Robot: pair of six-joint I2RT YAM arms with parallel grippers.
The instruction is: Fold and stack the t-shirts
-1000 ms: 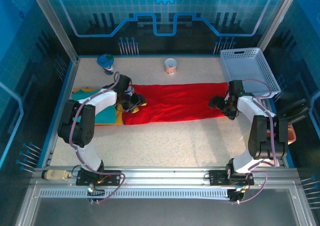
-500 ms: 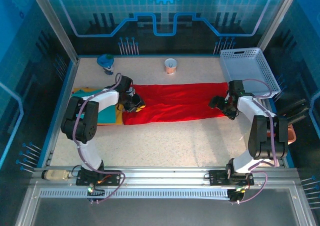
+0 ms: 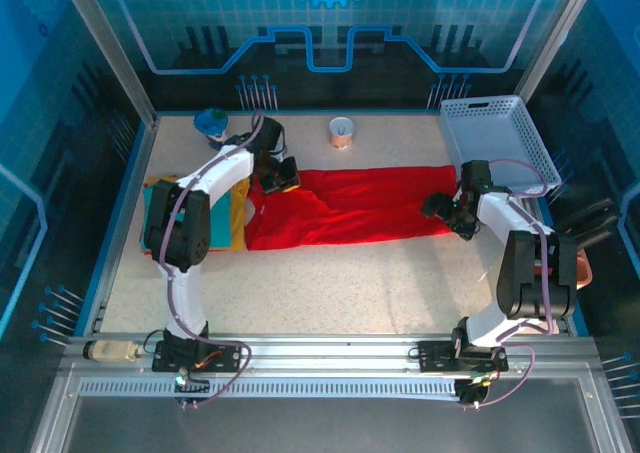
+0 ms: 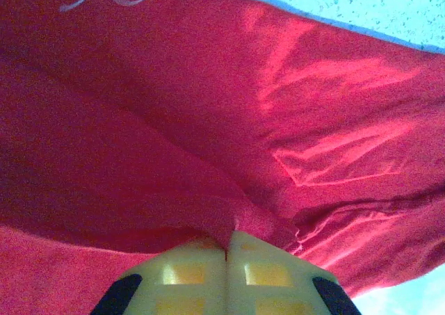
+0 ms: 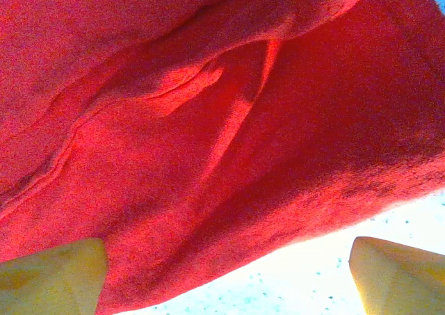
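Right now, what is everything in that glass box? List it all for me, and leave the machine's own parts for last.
red t-shirt: 1, bright red, spread across the middle of the table
teal t-shirt: 1, teal, folded, at the left on top of the yellow-orange one
yellow-orange t-shirt: 1, yellow-orange, folded, under the teal one
basket: 1, white lattice, far right corner
cup: 1, pale, far edge, middle
blue-topped object: 1, far left corner, too small to identify
table: 1, pale and speckled
left arm: 1, white and black, jaws shut on the red t-shirt near its far left corner
right arm: 1, white and black, jaws open over the red t-shirt's right end
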